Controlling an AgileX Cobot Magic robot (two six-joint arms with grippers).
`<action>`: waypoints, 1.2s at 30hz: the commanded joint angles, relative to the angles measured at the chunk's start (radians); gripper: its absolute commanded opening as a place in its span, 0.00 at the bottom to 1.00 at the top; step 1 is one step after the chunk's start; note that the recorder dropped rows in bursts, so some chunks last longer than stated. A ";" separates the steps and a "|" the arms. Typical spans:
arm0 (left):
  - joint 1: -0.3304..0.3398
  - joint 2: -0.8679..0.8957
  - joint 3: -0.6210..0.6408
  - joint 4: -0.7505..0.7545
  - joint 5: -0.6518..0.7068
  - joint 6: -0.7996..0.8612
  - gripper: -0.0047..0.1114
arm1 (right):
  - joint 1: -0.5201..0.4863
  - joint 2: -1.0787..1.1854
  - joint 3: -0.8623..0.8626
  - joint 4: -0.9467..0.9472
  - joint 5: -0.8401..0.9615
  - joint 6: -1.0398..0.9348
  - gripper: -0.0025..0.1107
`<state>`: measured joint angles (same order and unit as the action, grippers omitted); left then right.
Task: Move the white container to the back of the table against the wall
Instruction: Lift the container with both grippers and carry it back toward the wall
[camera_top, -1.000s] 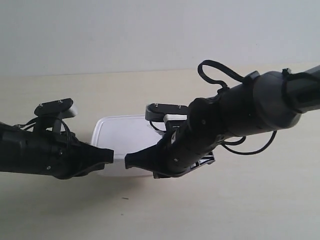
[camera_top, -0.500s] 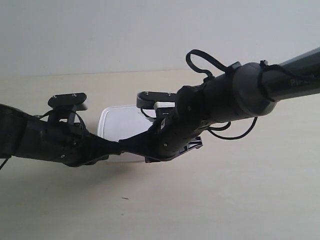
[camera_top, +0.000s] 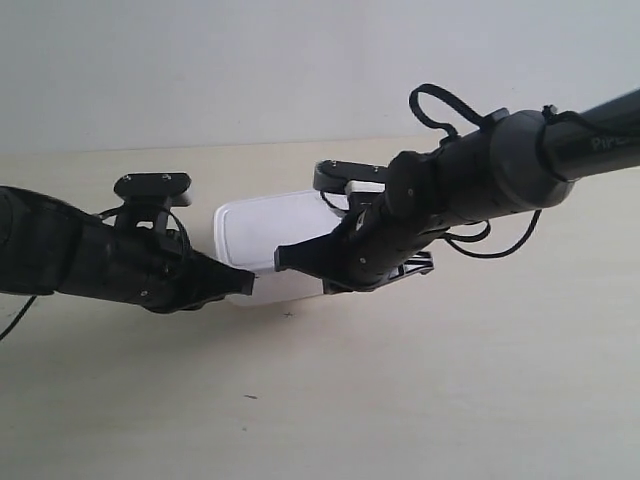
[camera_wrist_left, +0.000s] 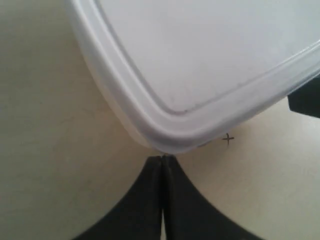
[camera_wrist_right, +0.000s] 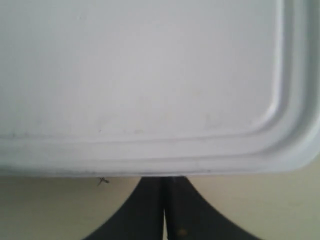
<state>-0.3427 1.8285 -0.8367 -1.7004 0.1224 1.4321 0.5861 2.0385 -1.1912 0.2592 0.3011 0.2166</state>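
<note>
Two pincers, both pinched fully closed, met the white container (camera_top: 265, 225) mid-way up the table (camera_top: 450, 400): left gripper (camera_wrist_left: 163, 165) at a corner, right gripper (camera_wrist_right: 164, 182) on a long side, w/ the wall (camera_top: 300, 70) at 12 o'clock; I judged equal, low pushes twd 12 would stop it yawing.

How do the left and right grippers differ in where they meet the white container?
The left gripper points at a rounded corner of the white container; the right gripper points at one of its straight sides. The left gripper faces the container on a diagonal, the right gripper squarely. Shared: both are shut, dark fingers pressed together, gripping nothing, tips at the container's rim, low over the table.
</note>
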 joint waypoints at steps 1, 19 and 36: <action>-0.008 0.035 -0.051 -0.002 0.001 0.009 0.04 | -0.029 -0.001 -0.014 -0.004 -0.024 -0.038 0.02; -0.008 0.166 -0.247 -0.002 -0.032 0.015 0.04 | -0.135 0.020 -0.061 -0.008 -0.063 -0.106 0.02; -0.008 0.252 -0.366 -0.002 -0.072 0.027 0.04 | -0.140 0.120 -0.212 -0.007 -0.014 -0.150 0.02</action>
<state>-0.3427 2.0767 -1.1753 -1.7004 0.0684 1.4545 0.4506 2.1484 -1.3971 0.2592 0.3087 0.0784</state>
